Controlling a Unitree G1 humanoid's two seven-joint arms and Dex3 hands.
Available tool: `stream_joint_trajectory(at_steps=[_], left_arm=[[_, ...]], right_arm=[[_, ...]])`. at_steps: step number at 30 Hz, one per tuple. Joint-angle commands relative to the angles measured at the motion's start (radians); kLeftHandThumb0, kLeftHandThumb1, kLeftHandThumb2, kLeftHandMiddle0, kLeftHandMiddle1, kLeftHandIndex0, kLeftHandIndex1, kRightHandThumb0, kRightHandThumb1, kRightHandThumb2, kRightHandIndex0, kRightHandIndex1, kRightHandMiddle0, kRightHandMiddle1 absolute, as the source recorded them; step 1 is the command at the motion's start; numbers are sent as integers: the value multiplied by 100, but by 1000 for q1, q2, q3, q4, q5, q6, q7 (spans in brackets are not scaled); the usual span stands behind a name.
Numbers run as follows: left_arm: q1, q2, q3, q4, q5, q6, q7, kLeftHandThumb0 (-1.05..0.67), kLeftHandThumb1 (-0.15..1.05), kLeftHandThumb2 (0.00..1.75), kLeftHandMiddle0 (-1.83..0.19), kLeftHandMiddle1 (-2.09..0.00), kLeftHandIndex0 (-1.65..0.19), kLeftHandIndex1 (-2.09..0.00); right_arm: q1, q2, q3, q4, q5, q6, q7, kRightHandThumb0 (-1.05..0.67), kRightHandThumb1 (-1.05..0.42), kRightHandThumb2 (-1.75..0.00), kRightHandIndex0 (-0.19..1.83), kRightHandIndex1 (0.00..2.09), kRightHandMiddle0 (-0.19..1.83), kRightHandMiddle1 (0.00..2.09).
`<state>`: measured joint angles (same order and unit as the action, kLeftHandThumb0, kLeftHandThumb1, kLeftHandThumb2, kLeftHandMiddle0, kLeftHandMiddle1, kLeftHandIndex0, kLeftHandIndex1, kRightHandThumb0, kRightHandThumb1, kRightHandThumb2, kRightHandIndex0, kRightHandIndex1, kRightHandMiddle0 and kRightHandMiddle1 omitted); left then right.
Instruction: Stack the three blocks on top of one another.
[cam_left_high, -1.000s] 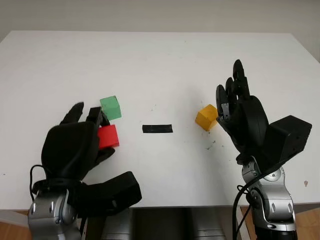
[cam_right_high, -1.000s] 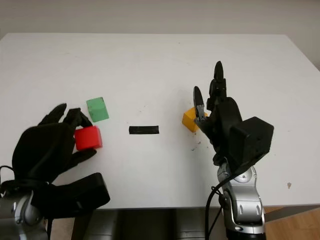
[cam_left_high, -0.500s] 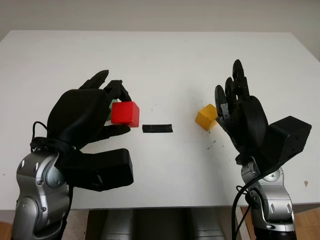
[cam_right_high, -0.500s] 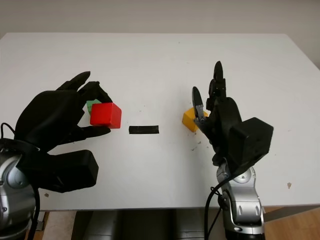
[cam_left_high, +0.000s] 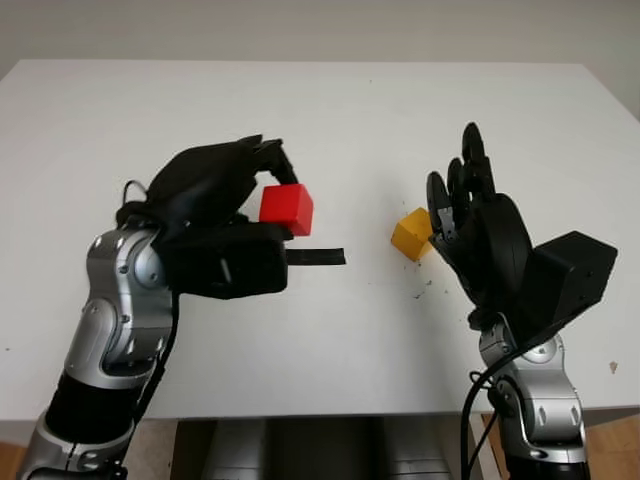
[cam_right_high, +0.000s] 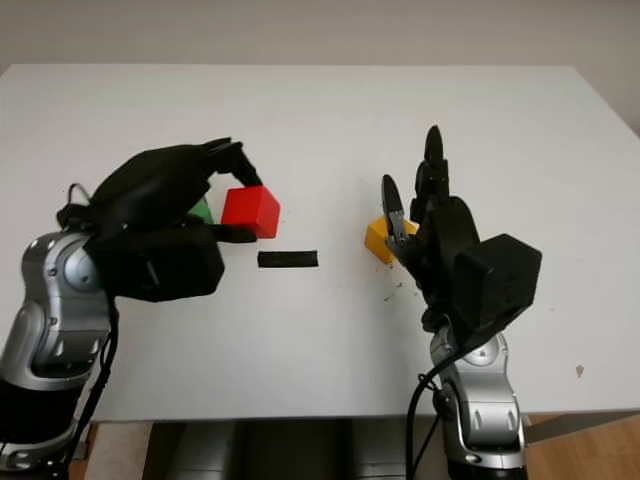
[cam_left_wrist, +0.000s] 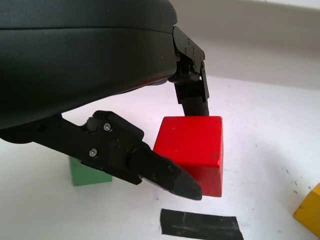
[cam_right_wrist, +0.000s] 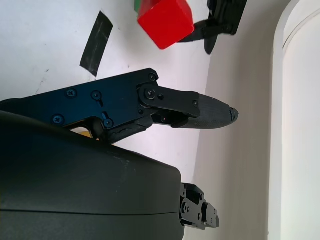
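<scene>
My left hand (cam_left_high: 279, 200) is shut on the red block (cam_left_high: 286, 207) and holds it in the air above the left end of a black tape strip (cam_left_high: 316, 257). In the left wrist view the red block (cam_left_wrist: 192, 150) is pinched between thumb and fingers, with the green block (cam_left_wrist: 89, 172) on the table behind it. The green block (cam_right_high: 201, 212) peeks out from behind that hand. The yellow block (cam_left_high: 411, 233) lies on the table right of the tape. My right hand (cam_left_high: 452, 186) is open, upright just right of the yellow block.
The white table (cam_left_high: 330, 120) stretches wide behind the blocks. The tape strip (cam_left_wrist: 201, 226) marks its middle. The front edge of the table runs close under both forearms.
My left hand has lifted the red block off the table beside the green block and carried it up and to the right, towards the tape. The right hand has stayed put.
</scene>
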<state>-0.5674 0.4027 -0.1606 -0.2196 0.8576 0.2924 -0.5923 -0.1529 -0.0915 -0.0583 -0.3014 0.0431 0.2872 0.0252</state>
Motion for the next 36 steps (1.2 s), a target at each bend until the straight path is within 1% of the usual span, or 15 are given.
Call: stream_joint_trajectory(at_steps=[1, 3, 5, 8, 10, 12, 15, 16, 20, 25, 26, 29, 30, 33, 36], left_arm=[[-48, -8, -40, 44, 11, 9, 8, -38, 98, 5, -18, -5, -34, -164], [-69, -17, -73, 69, 23, 24, 10, -36, 99, 6, -18, -6, -31, -163], [-76, -29, -99, 74, 37, 45, 14, -32, 99, 6, -19, -6, -32, -161], [-72, -34, -133, 66, 65, 65, 15, -30, 101, 6, -22, -6, -27, -174], [-66, -29, -162, 60, 105, 70, 19, -29, 102, 6, -24, -7, -23, -179], [-58, -31, -184, 52, 140, 81, 17, -27, 103, 6, -25, -6, -22, -180], [-41, -35, -211, 33, 189, 105, 1, -25, 103, 6, -24, -6, -26, -172], [-37, -36, -217, 27, 201, 109, -1, -25, 104, 6, -24, -6, -24, -174], [-28, -34, -230, 19, 232, 110, -12, -26, 105, 8, -25, -6, -20, -183], [-33, -33, -244, 17, 259, 105, -56, -26, 105, 9, -24, -5, -21, -196], [-33, -31, -245, 19, 264, 99, -53, -26, 105, 9, -24, -5, -21, -197], [-32, -30, -246, 29, 271, 87, -40, -28, 105, 10, -26, -6, -20, -208], [-31, -32, -245, 33, 272, 87, -38, -28, 105, 10, -27, -6, -21, -209], [-21, -39, -242, 38, 267, 84, -23, -29, 105, 10, -27, -6, -17, -202], [-14, -43, -243, 44, 259, 79, -11, -29, 105, 11, -28, -6, -19, -203]], right_arm=[[-9, 4, 4, -7, -1, 3, -2, -64, -105, -53, -19, 2, -18, 5], [-10, 8, 7, -8, 0, 3, -4, -64, -105, -53, -19, 1, -19, 5], [-11, 11, 12, -12, -7, 12, -11, -64, -105, -53, -19, 2, -18, 5], [-13, 15, 20, -11, -17, 14, -20, -64, -105, -53, -19, 2, -18, 5], [-14, 19, 22, -14, -21, 20, -25, -64, -105, -53, -19, 3, -18, 6], [-15, 23, 25, -12, -24, 21, -28, -65, -105, -52, -19, 3, -17, 6], [-15, 25, 27, -7, -26, 18, -29, -65, -105, -52, -19, 3, -18, 5], [-16, 27, 27, -6, -26, 17, -29, -65, -105, -52, -19, 3, -18, 5], [-21, 34, 32, -1, -32, 19, -35, -66, -105, -52, -19, 3, -18, 5], [-21, 39, 35, -2, -37, 16, -42, -66, -105, -51, -19, 3, -17, 5], [-21, 38, 35, -2, -37, 16, -41, -66, -105, -51, -19, 3, -17, 5], [-20, 36, 36, 1, -41, 14, -42, -65, -105, -52, -19, 3, -17, 5], [-19, 36, 36, 1, -43, 12, -42, -65, -105, -52, -19, 3, -17, 5], [-19, 39, 36, 3, -42, 7, -44, -67, -105, -52, -19, 3, -17, 5], [-19, 38, 37, 7, -43, -3, -43, -66, -105, -52, -19, 2, -18, 5]])
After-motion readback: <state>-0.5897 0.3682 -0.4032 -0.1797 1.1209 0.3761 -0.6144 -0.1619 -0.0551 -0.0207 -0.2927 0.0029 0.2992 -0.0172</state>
